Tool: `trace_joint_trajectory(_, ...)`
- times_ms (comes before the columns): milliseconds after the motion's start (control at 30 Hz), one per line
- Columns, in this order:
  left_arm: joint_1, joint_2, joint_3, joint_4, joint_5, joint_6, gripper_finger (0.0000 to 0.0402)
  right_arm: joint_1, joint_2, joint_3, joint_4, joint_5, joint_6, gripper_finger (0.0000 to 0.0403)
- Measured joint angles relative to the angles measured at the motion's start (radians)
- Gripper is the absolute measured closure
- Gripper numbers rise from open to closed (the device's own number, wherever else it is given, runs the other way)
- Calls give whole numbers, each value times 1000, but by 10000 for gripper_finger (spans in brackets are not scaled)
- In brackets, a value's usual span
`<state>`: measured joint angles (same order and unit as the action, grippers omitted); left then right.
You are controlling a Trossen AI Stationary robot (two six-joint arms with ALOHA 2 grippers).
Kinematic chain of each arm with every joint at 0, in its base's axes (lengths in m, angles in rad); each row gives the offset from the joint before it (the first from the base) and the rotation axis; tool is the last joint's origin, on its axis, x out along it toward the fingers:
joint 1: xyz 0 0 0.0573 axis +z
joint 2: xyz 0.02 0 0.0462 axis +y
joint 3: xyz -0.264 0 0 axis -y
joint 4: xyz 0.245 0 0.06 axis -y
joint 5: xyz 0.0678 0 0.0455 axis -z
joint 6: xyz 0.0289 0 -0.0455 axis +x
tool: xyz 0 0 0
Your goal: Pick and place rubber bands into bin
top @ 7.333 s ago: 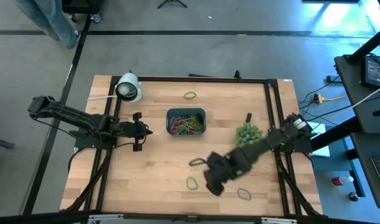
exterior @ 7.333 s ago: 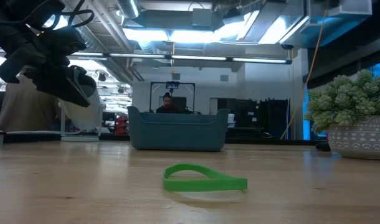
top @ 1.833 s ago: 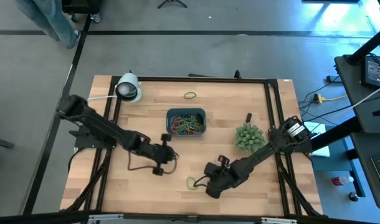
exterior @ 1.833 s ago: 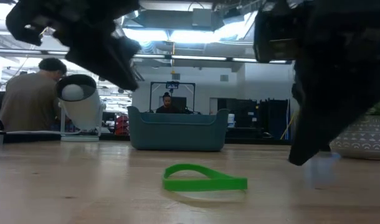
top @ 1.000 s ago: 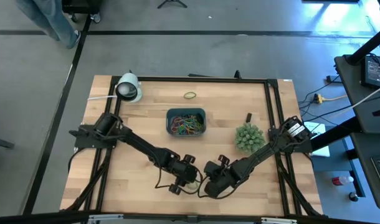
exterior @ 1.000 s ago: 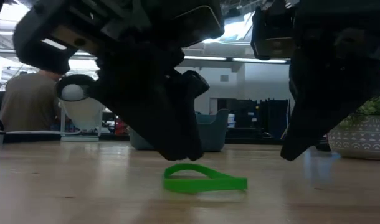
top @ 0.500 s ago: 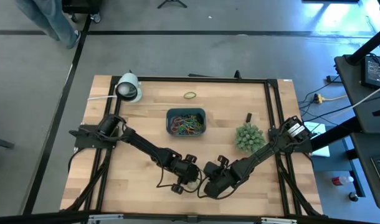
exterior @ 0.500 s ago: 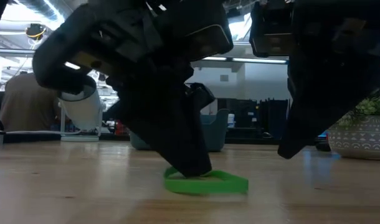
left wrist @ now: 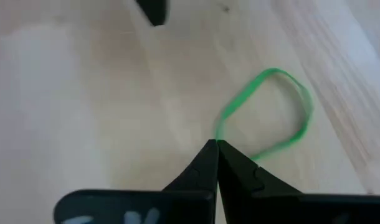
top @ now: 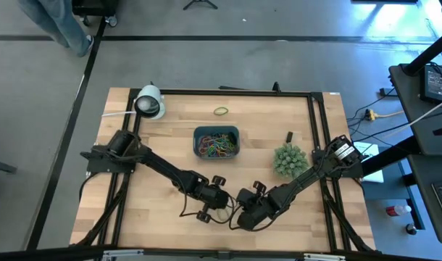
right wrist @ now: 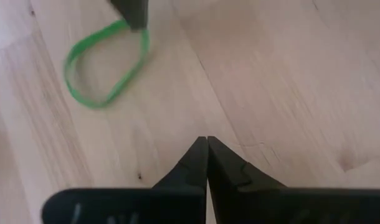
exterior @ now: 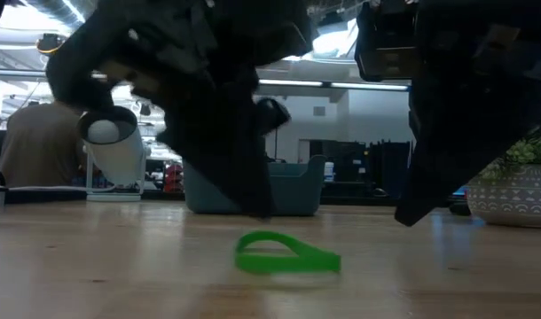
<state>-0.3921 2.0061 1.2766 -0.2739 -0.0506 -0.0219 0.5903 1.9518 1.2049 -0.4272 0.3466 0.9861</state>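
Lying flat on the wooden table (top: 156, 156), lower centre of the high view: one green rubber band (exterior: 284, 252), seen as a low loop in the low view and as an open loop in both wrist views (left wrist: 271, 115) (right wrist: 106, 62).

Left gripper (top: 219, 205): just beside that band, in the lower centre of the high view. Fingers pressed together tip to tip in the left wrist view (left wrist: 216, 149), with one end of the band meeting the tips; whether the band is actually pinched cannot be told.

Right gripper (top: 239, 217): just right of the left gripper in the high view, near the band. Fingers together, holding nothing (right wrist: 206, 144); bare wood beneath the tips, band well clear toward the upper left of the right wrist view.

Bin (top: 216, 142): blue-teal tray, centre of the high view, above both grippers; holds a tangle of coloured rubber bands (top: 215, 147). Visible behind the dark arms in the low view (exterior: 293, 186).

Further band (top: 220, 111): green, alone near the table's upper edge.

Other items: white dome-shaped object (top: 149, 102), upper left of table; green spiky plant (top: 288, 158), right of bin; small black block (top: 288, 135) above it. Person (exterior: 35, 146) in the room beyond, left of the low view.
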Motion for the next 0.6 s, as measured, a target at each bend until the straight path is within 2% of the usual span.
trace_joint_trajectory(100,-2,-40,0,-52,-47,2,400,0,0,0,1,0,1,395)
trace_joint_trajectory(300,16,-151,2,-192,-60,2,400,0,0,0,5,0,1,395)
trace_joint_trajectory(467,82,-283,2,-291,-63,33,400,0,0,0,5,0,0,395)
trace_joint_trajectory(600,172,-376,-6,-302,-60,83,400,0,0,0,0,0,-2,395)
